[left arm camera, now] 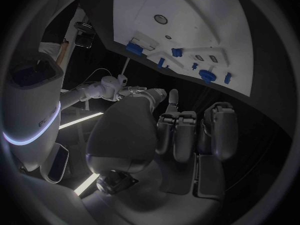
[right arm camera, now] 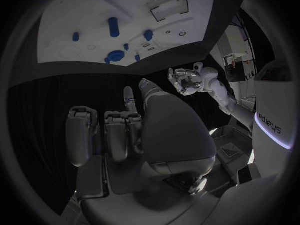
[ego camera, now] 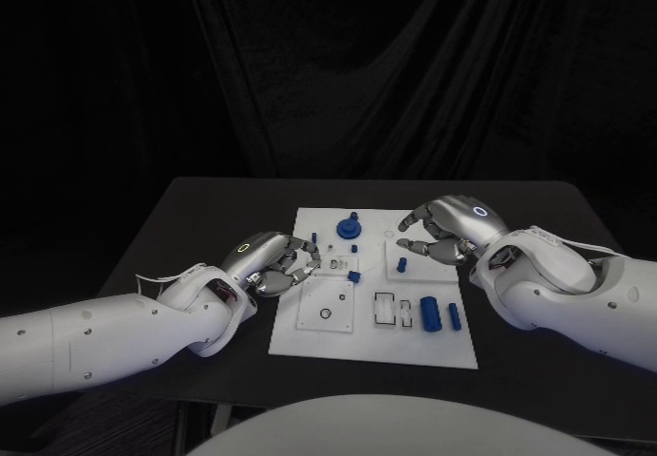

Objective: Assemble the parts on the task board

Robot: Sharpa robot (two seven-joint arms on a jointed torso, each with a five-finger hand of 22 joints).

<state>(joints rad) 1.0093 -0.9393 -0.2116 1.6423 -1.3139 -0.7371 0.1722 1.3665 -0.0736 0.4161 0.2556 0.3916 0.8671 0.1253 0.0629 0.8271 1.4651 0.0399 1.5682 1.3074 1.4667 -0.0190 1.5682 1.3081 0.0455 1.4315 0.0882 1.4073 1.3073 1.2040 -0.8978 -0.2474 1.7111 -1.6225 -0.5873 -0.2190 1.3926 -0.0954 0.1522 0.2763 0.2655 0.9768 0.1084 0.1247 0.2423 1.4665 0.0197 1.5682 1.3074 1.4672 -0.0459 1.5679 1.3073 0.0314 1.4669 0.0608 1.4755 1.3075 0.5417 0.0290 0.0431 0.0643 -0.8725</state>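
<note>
Right wrist view: "sharpa" in dark letters runs vertically down the robot's white arm casing (right arm camera: 273, 119). Left wrist view: a few dark letters sit on the white casing (left arm camera: 39, 122) beside the glowing band, too cut off to read. Head view: no legible text, numbers or signs on the board (ego camera: 377, 344) or the table (ego camera: 205, 204).

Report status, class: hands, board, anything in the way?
Left hand and right hand hold nothing, fingers curled. Small blue parts lie on white task board. No obstruction visible.
</note>
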